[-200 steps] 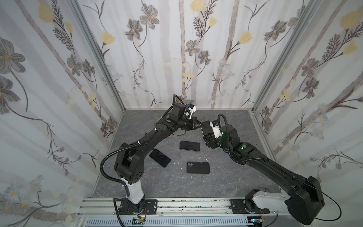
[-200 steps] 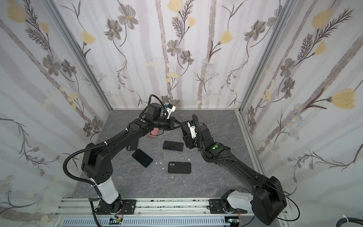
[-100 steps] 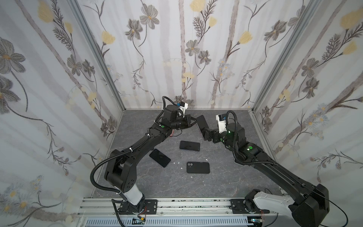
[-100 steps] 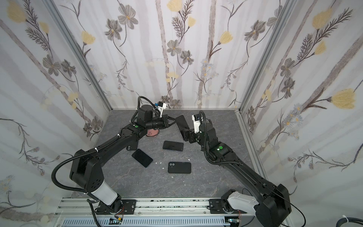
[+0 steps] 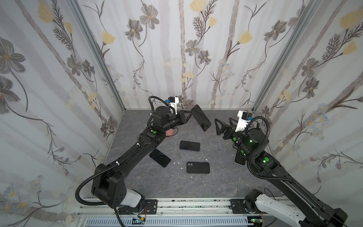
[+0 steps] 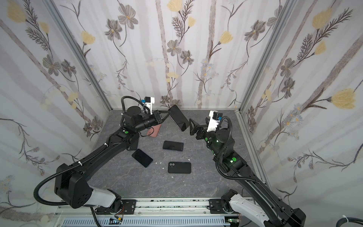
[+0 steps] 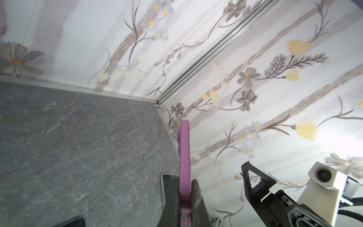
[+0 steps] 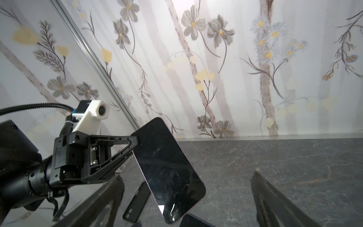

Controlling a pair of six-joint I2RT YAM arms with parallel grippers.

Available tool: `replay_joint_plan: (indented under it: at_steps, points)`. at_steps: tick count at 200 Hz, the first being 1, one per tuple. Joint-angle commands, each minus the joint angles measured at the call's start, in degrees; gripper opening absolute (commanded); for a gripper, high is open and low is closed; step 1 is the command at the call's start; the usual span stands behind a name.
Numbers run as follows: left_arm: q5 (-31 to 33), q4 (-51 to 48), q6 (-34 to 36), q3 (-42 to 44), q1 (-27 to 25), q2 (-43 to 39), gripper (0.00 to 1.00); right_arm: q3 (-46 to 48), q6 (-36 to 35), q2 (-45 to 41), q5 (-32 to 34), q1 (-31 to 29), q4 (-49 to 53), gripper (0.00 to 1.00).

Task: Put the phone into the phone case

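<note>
phone (image 5: 201,117) hangs tilted in the air over the back of the table (image 5: 216,186), gripped near one corner by the left gripper (image 5: 191,114), fingers (image 8: 117,149) closed tight on it. expect slip or rotation: the hold is small and most of the body overhangs. right gripper (image 5: 224,120) stands wide open, empty, near the phone's free end but apart; a careless approach could knock it loose.
</note>
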State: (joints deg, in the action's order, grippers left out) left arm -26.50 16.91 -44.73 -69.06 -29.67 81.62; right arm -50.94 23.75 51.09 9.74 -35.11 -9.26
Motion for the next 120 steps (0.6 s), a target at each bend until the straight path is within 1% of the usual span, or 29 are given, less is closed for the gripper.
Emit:
replay_joint_plan:
  at_steps: [1, 20, 59, 70, 87, 120]
  points:
    - [2.8, 12.4, -3.0, 1.1, 0.1, -2.7, 0.0, 0.0, 4.7, -1.6, 0.4, 0.1, -6.0, 1.0]
    - [3.8, 16.9, -4.6, 1.7, 0.1, -4.4, 0.0, -0.6, 6.9, -2.2, -1.6, 0.1, -7.2, 0.99]
    - [4.4, 26.9, -7.6, 2.1, 0.1, -6.8, 0.0, -0.5, 12.9, -1.9, -7.0, 0.1, -13.8, 0.86]
    - [4.5, 29.7, -8.7, 2.3, 0.1, -7.2, 0.0, -0.7, 14.3, -1.2, -9.5, 0.1, -15.4, 0.83]
    - [4.4, 34.4, -10.6, 2.6, 0.1, -7.5, 0.0, -1.3, 16.0, 0.1, -12.7, 0.0, -17.4, 0.82]
    - [4.6, 40.5, -14.6, 3.4, 0.0, -7.4, 0.0, -2.0, 20.2, 2.9, -18.2, -0.2, -22.1, 0.82]
